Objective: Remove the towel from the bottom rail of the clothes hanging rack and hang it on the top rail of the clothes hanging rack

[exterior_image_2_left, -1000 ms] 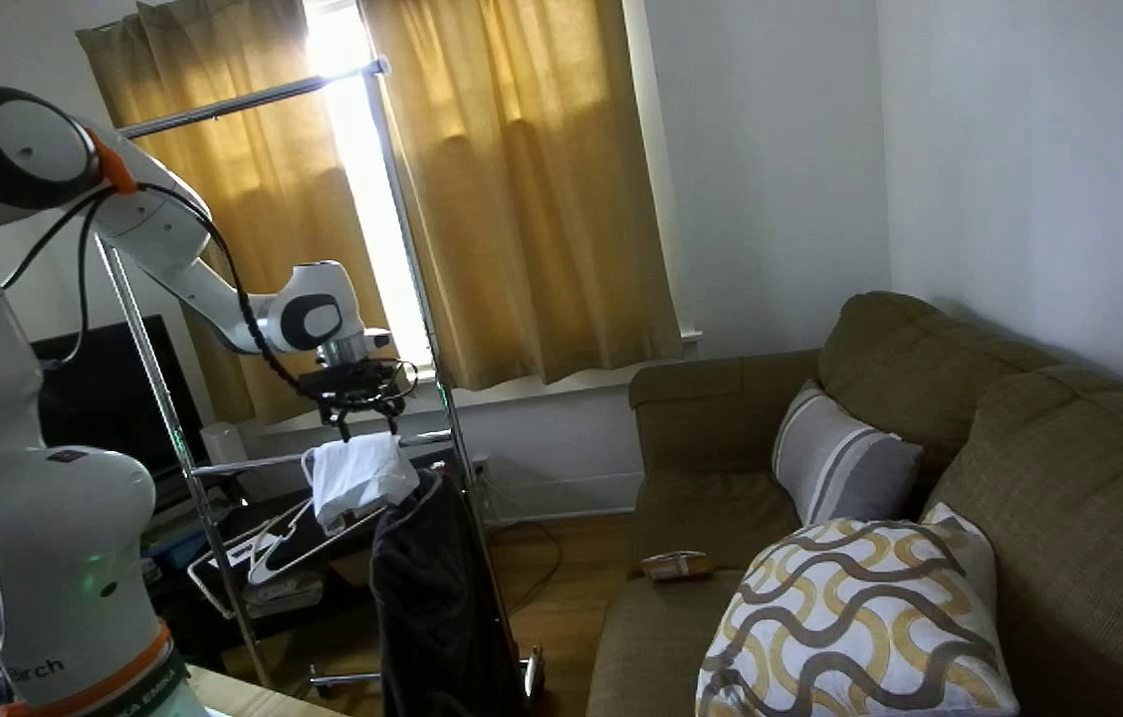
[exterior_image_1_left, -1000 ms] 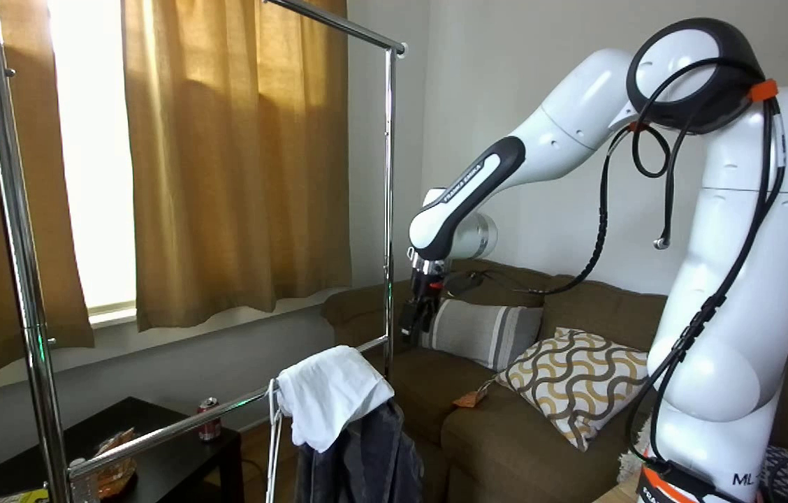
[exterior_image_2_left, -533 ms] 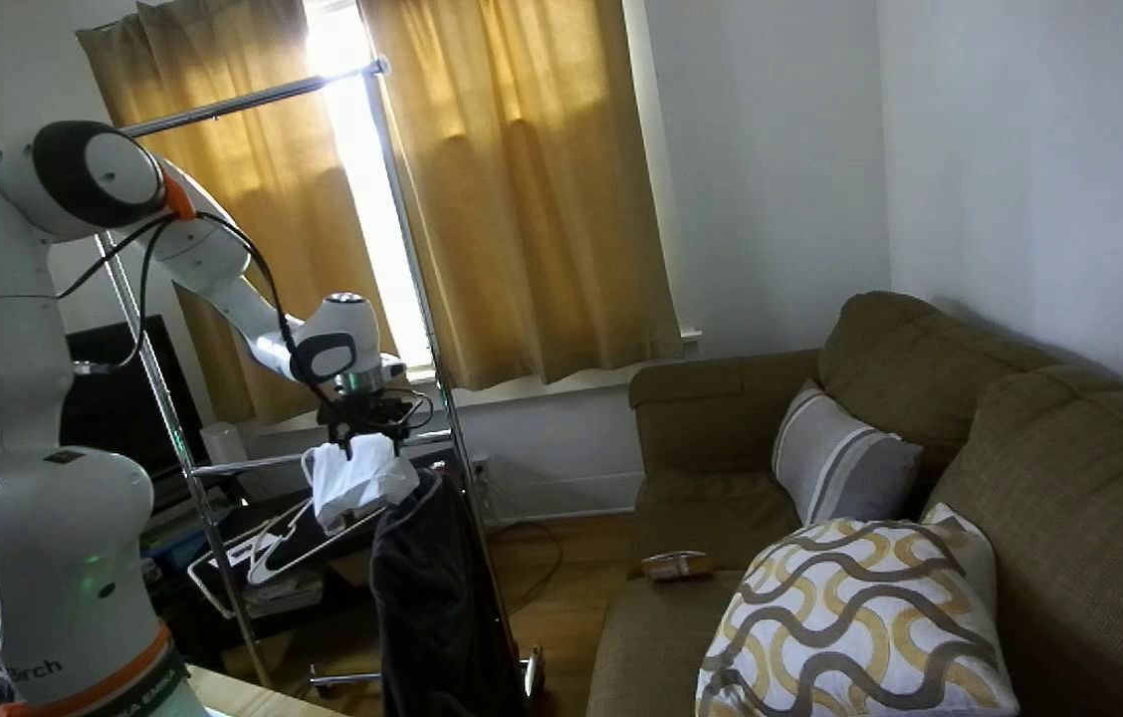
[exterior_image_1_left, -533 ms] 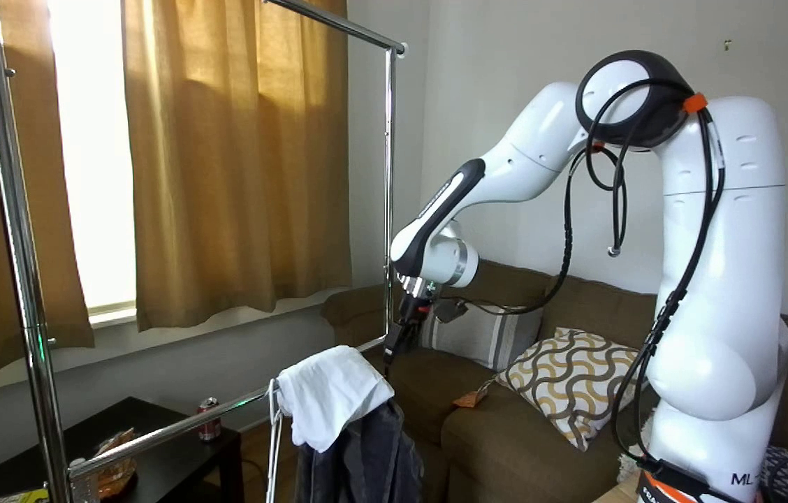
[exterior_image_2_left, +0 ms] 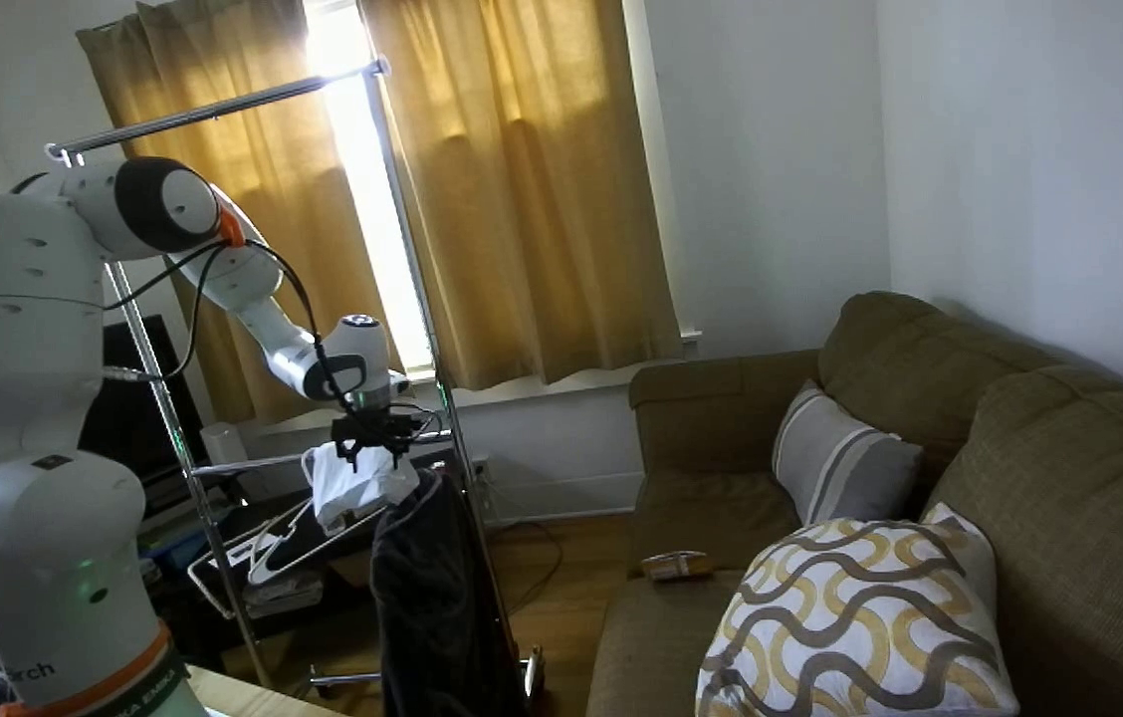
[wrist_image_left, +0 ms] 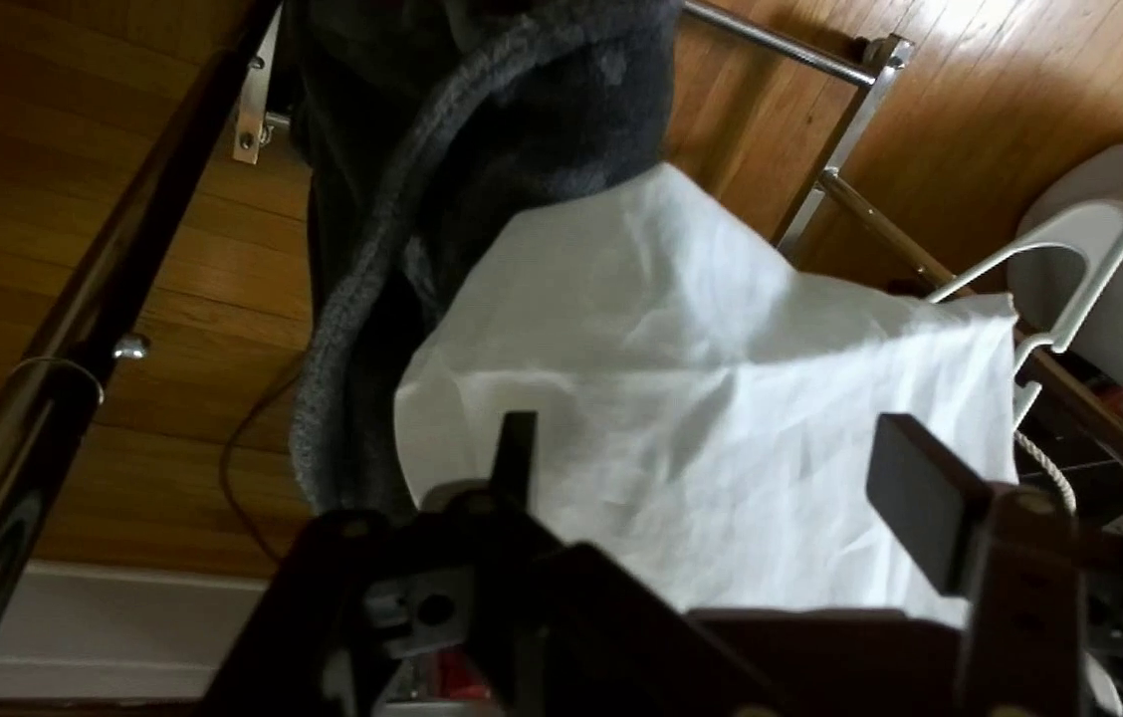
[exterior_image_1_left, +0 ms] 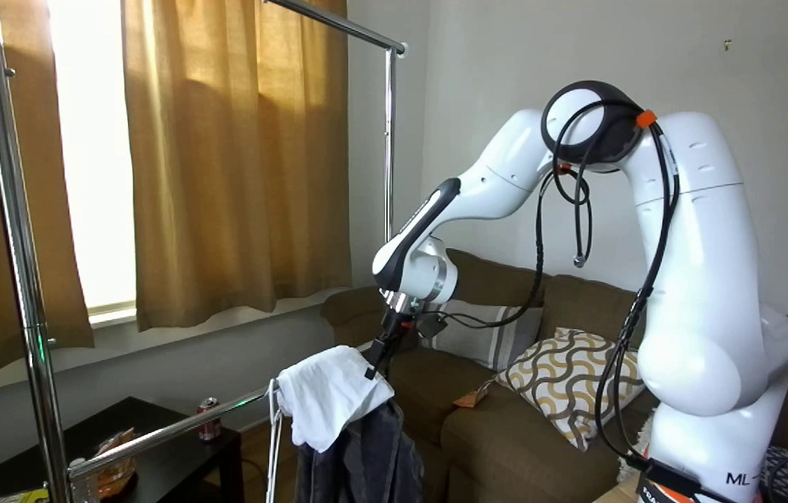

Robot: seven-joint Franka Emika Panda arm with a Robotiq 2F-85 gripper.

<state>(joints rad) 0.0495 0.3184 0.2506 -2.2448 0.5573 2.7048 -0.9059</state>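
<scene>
The white towel (exterior_image_1_left: 330, 391) hangs folded over the bottom rail (exterior_image_1_left: 163, 434) of the metal rack; it also shows in an exterior view (exterior_image_2_left: 354, 490) and in the wrist view (wrist_image_left: 711, 368). The top rail (exterior_image_1_left: 338, 22) runs high above it, with nothing hanging on its visible part; it also shows in an exterior view (exterior_image_2_left: 223, 108). My gripper (exterior_image_1_left: 373, 372) is at the towel's upper near side, pointing down and tilted. In the wrist view the gripper (wrist_image_left: 706, 423) is wide open, its fingers apart over the towel with no cloth pinched. I cannot tell whether the fingertips touch the towel.
A dark grey garment (exterior_image_2_left: 427, 597) hangs beside the towel. White hangers (exterior_image_2_left: 268, 558) hang on its other side. Rack uprights (exterior_image_1_left: 388, 154) (exterior_image_2_left: 407, 229) stand at both ends. A brown sofa (exterior_image_1_left: 499, 433) with pillows and a black table (exterior_image_1_left: 177, 447) with a can (exterior_image_1_left: 209, 419) are nearby.
My gripper has moved down and towards the towel, leftward in an exterior view, from above it to right at its upper part. The towel has not moved.
</scene>
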